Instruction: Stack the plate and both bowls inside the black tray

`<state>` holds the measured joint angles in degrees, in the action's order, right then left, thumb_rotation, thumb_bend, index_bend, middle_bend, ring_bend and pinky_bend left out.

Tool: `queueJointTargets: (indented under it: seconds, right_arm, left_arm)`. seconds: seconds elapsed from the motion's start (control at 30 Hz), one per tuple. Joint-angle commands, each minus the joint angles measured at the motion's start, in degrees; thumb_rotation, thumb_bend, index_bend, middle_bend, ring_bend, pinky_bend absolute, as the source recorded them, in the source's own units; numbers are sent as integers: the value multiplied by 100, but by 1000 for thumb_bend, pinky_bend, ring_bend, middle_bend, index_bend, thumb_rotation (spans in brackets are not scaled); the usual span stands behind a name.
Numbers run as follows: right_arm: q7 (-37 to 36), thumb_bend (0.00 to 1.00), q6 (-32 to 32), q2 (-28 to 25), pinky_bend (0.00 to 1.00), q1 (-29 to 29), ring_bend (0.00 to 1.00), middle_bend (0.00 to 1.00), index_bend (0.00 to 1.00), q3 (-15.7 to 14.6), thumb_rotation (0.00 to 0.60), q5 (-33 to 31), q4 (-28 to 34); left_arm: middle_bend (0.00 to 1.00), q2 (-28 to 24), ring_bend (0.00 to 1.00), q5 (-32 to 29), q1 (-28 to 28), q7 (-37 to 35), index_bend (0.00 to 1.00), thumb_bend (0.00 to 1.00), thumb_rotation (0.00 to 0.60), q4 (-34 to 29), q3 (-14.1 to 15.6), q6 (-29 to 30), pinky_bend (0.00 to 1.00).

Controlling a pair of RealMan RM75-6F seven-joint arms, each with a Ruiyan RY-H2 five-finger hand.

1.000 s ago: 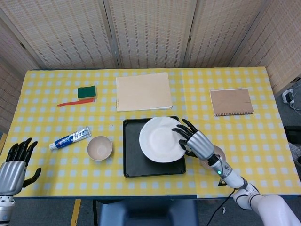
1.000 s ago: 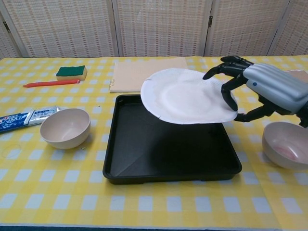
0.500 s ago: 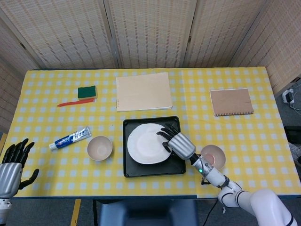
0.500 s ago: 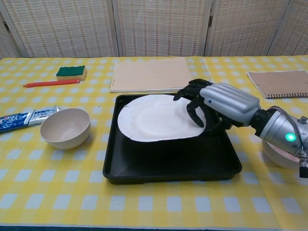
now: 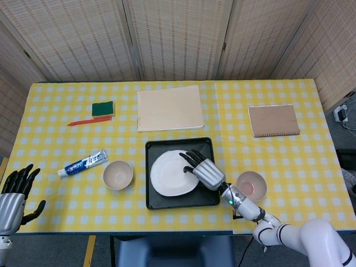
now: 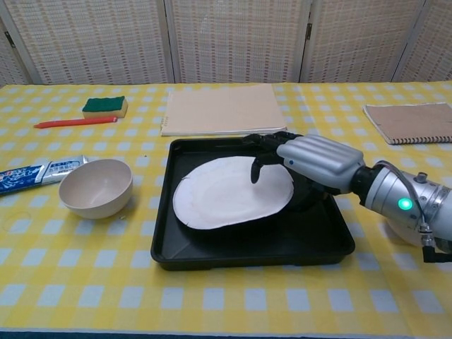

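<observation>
My left robot hand [image 5: 15,196] hangs off the near left corner of the worktop [image 5: 50,217], fingers spread, holding nothing, well apart from everything in the job. To its right the beige bowl [image 6: 95,187] sits upright on the yellow check cloth, just left of the black tray [image 6: 212,256] and not touching it.

The step in hand, as I judge it, is setting the plate [image 6: 219,198] down inside the tray. The plate is over the tray's middle, a little to the left; its near left rim looks down on the tray floor, while the right side seems propped up where I grip it. To finish well, I should lower that right edge until the plate lies flat, then let my fingers go gently and draw them out to the right and upward, so I neither drag the plate nor flip it. It should end near the tray's centre, leaving an even seat for the bowls to stack on it.

My right robot hand [image 6: 311,161] is at the plate's right rim, inside the tray's right half. Its fingers [image 6: 263,150] curl over the top of the rim; what lies beneath the plate is hidden, so I take it I grip the plate there but cannot see the underside. The risk is my knuckles catching the tray wall as I withdraw.

Further right, beyond the tray, the pink bowl [image 5: 251,186] waits on the worktop beside my right forearm.
</observation>
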<state>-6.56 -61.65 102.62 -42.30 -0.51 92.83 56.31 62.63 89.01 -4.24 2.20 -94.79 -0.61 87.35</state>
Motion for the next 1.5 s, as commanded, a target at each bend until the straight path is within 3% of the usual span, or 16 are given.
queueJointTargets:
  seconds: [0.03,0.37,0.67,0.83,0.9,1.03,1.2,1.5]
  right_arm:
    - [476,398,332,-383,0,-38,0,0,198,86,600,-246,663]
    - [1480,288,499,-1133,0,33,0,0,5,207,600,-544,1922]
    - [2083,260,663,-2094,0,178,0,0,0,132,600,-828,3234]
    - [2054,259,292,-2627,0,483,0,0,3,-68,600,-645,3695]
    - [1946,259,105,-2827,0,625,0,0,61,-174,600,-511,3782]
    - [1443,260,-447,-3138,0,1003,0,0,187,-511,600,5,3637]
    - [783,259,-1084,-3090,0,1481,0,0,316,-961,600,622,2845]
    - [52,259,-1792,-2655,0,2048,0,0,406,-1171,600,971,1483]
  left_arm:
    - [7,3,0,-45,6,24,0,397,600,-15,-16,-10,0]
    - [4,10,0,-47,5,74,0,398,600,-36,-39,-5,0]
    - [0,14,0,2,10,67,0,398,600,-29,-27,4,0]
    - [0,6,0,45,26,58,0,398,600,-38,-16,39,0]
    - [0,4,0,53,31,60,0,397,600,-40,-12,44,0]
    - [0,9,0,72,33,75,0,397,600,-45,-3,43,0]
    - [0,45,0,53,5,164,0,398,600,-54,9,-43,0]
    - [0,69,0,255,-27,118,0,396,600,-35,85,-56,0]
